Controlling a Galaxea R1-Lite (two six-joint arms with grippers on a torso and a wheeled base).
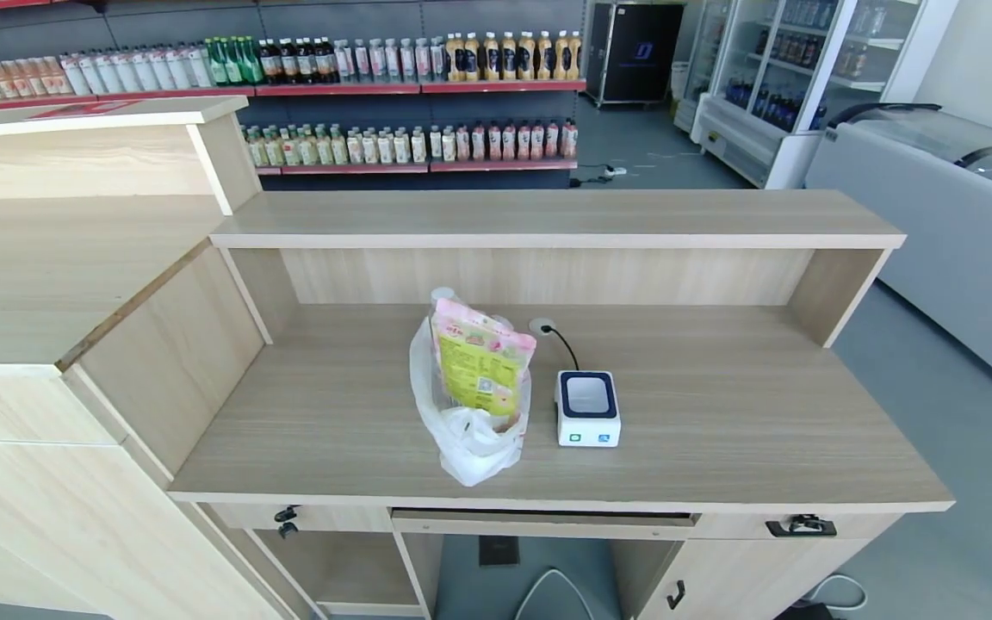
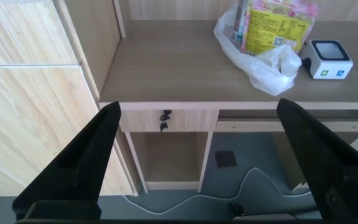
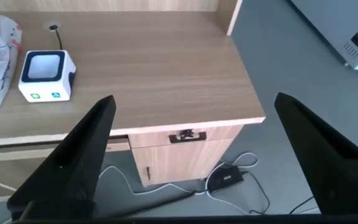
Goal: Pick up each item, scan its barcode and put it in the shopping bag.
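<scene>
Two grippers hung low in front of the wooden counter [image 1: 720, 413], the left gripper [image 2: 199, 109] and the right gripper [image 3: 194, 99] each with fingers spread wide and holding nothing. On the counter, a yellow-and-pink snack pouch [image 1: 480, 362] stood upright inside the thin white shopping bag [image 1: 470, 448], its upper half rising well above the bag's slack rim. Just beside the bag sat the small white barcode scanner [image 1: 587, 407], its black cable [image 1: 563, 344] running to a hole in the counter behind it. With the pouch bagged, the task appeared close to done. The risk lay in the bag itself: limp plastic gave the tall pouch little support, and a nudge from either arm rising past the counter edge could likely have tipped it out or dragged the bag against the scanner.
</scene>
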